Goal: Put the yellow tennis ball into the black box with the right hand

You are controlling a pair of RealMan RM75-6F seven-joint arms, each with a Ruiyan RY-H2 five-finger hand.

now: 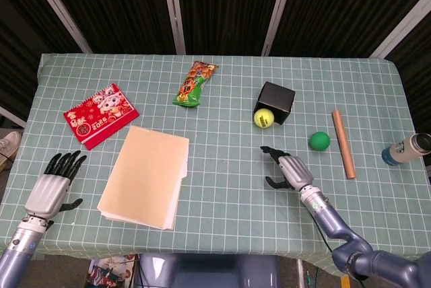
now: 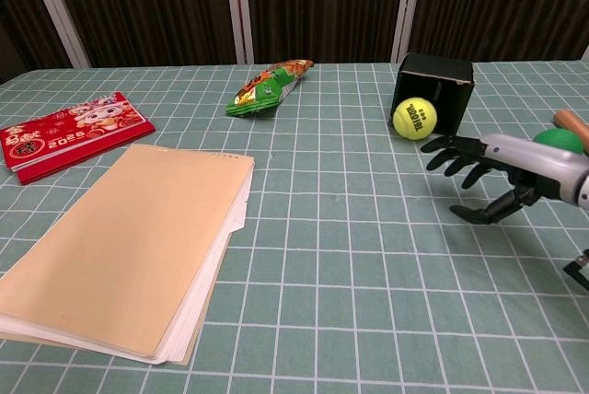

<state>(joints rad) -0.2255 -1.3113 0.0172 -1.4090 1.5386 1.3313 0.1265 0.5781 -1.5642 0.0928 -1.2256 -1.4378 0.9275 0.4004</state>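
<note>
I have the right hand [image 1: 285, 169] low over the cloth on the near side of the box [image 1: 275, 101], fingers spread wide and holding nothing. The ball [image 1: 263, 118] sits against the box's near face, touching it or nearly so, not inside. From the chest view the box [image 2: 434, 92] looks to lie on its side with its opening toward me, which is probably why the ball [image 2: 414, 118] rests at its mouth; I cannot tell whether any part of it has crossed the rim. My hand [image 2: 479, 176] is clear of the ball, which lies between my fingertips [image 2: 442, 148] and the box, a little toward the left-arm side. The fingers point roughly at it, palm down, a pose that suits nudging rather than grasping. I judge the ball still needs pushing or lifting in. My left hand [image 1: 52, 184] is held open above the table, far from the box, idle.
</note>
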